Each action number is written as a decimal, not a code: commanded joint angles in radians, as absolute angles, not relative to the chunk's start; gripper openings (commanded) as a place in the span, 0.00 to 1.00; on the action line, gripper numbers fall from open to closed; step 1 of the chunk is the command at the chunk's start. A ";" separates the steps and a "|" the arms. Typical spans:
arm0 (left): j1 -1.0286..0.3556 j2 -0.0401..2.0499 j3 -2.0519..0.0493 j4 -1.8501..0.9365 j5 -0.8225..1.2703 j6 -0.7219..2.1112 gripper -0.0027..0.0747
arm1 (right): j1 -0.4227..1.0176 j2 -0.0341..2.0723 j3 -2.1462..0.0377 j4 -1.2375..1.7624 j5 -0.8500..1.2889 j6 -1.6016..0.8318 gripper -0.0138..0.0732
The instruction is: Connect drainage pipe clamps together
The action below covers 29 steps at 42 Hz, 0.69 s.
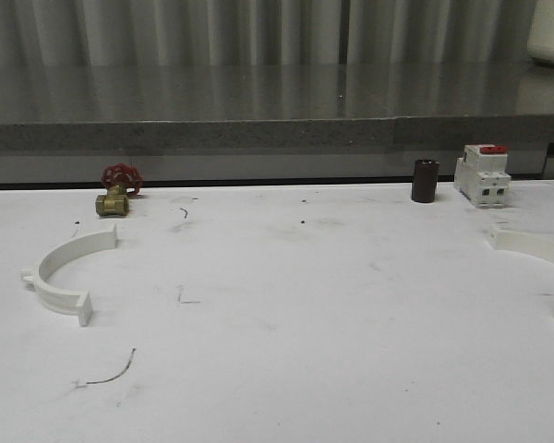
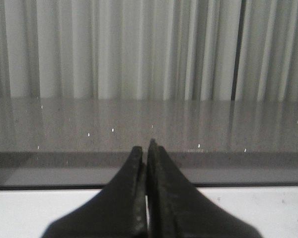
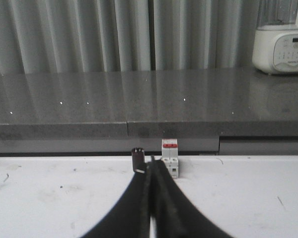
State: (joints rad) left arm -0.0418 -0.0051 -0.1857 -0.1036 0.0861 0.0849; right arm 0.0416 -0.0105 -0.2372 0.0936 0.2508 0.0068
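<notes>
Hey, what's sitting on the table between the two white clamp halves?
Nothing. In the front view, the table is bare between the left clamp half and the right clamp half, apart from a few scuff marks.

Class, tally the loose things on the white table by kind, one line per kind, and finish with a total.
White pipe clamp halves: 2
Brass valve with red handwheel: 1
Dark cylinder: 1
White breaker with red switch: 1
Total: 5
</notes>
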 commanded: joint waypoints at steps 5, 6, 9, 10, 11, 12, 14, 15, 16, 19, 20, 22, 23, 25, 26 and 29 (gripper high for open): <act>-0.042 0.089 -0.450 -0.104 0.165 0.079 0.01 | 0.041 0.104 -0.467 0.080 0.333 0.000 0.08; -0.042 0.109 -0.480 -0.104 0.186 0.079 0.01 | 0.041 0.122 -0.492 0.080 0.352 0.000 0.08; -0.042 0.159 -0.551 -0.104 0.246 0.079 0.01 | 0.041 0.186 -0.551 0.080 0.397 0.000 0.08; -0.042 0.181 -0.577 -0.104 0.269 0.079 0.01 | 0.041 0.209 -0.574 0.080 0.414 0.000 0.08; -0.042 0.196 -0.600 -0.104 0.286 0.079 0.01 | 0.041 0.226 -0.589 0.080 0.424 0.000 0.08; -0.042 0.217 -0.615 -0.104 0.305 0.079 0.01 | 0.041 0.249 -0.609 0.080 0.437 0.000 0.08; -0.042 0.253 -0.646 -0.104 0.334 0.079 0.01 | 0.041 0.288 -0.640 0.080 0.456 0.000 0.08; -0.042 0.273 -0.660 -0.104 0.350 0.079 0.01 | 0.041 0.310 -0.654 0.080 0.465 0.000 0.08; -0.042 0.289 -0.668 -0.104 0.360 0.079 0.01 | 0.041 0.327 -0.664 0.080 0.470 0.000 0.08; -0.042 0.344 -0.685 -0.104 0.387 0.079 0.01 | 0.041 0.387 -0.686 0.080 0.481 0.000 0.08; -0.042 0.357 -0.685 -0.104 0.389 0.079 0.01 | 0.041 0.401 -0.687 0.080 0.482 0.000 0.08; -0.042 0.395 -0.685 -0.104 0.406 0.079 0.01 | 0.041 0.444 -0.688 0.080 0.488 0.000 0.08; -0.042 0.413 -0.685 -0.104 0.418 0.079 0.01 | 0.041 0.464 -0.688 0.080 0.497 0.000 0.08; -0.042 0.445 -0.685 -0.104 0.446 0.079 0.01 | 0.041 0.497 -0.688 0.080 0.520 0.000 0.08; -0.042 0.460 -0.685 -0.104 0.456 0.079 0.01 | 0.041 0.514 -0.688 0.080 0.532 0.000 0.08; -0.042 0.499 -0.685 -0.104 0.484 0.079 0.01 | 0.041 0.559 -0.688 0.080 0.571 0.000 0.08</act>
